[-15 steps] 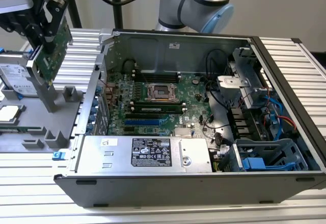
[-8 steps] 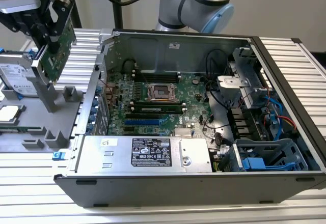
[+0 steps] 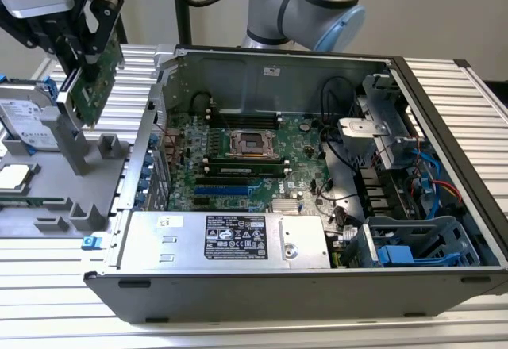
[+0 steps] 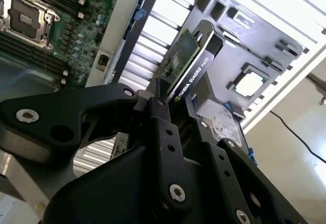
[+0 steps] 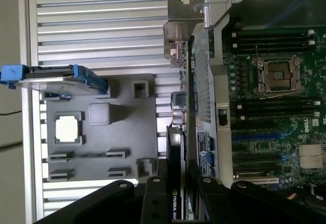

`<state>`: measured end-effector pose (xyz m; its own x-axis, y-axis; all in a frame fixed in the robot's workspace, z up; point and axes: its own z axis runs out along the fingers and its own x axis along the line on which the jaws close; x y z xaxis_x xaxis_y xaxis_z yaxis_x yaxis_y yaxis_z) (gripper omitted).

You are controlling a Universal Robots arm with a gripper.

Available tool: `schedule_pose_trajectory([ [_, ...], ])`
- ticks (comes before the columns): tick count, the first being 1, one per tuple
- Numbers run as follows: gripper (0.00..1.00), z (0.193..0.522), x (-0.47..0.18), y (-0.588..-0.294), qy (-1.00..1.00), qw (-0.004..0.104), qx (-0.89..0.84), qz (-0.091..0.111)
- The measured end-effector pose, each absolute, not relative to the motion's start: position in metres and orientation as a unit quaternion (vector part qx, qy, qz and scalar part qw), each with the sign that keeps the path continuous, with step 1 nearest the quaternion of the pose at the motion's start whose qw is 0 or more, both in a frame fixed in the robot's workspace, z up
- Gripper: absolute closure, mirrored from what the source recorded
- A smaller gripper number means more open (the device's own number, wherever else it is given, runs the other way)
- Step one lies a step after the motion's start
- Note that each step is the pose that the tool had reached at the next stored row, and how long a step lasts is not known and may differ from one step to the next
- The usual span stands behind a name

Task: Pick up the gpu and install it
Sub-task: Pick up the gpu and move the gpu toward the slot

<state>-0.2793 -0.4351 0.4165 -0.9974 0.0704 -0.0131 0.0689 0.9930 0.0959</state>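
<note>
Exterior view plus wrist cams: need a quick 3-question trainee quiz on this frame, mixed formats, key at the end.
1. True or false: the black hand is shut on the gpu, a flat green card with a black cover.
2. Pick one. In the exterior view the gpu is: A) seated in the motherboard; B) held over the grey moulded plastic tray; C) lying on the power supply.
3. Fill in: the tray lies to the exterior view's ___ of the open grey metal computer case.
Key: 1 true; 2 B; 3 left.
</note>
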Motion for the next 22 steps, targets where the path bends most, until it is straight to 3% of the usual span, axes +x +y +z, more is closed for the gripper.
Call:
schedule_pose_trajectory([
  [22,1.0,0.417,-0.263,-0.435,0.998,0.008,0.035,0.048],
])
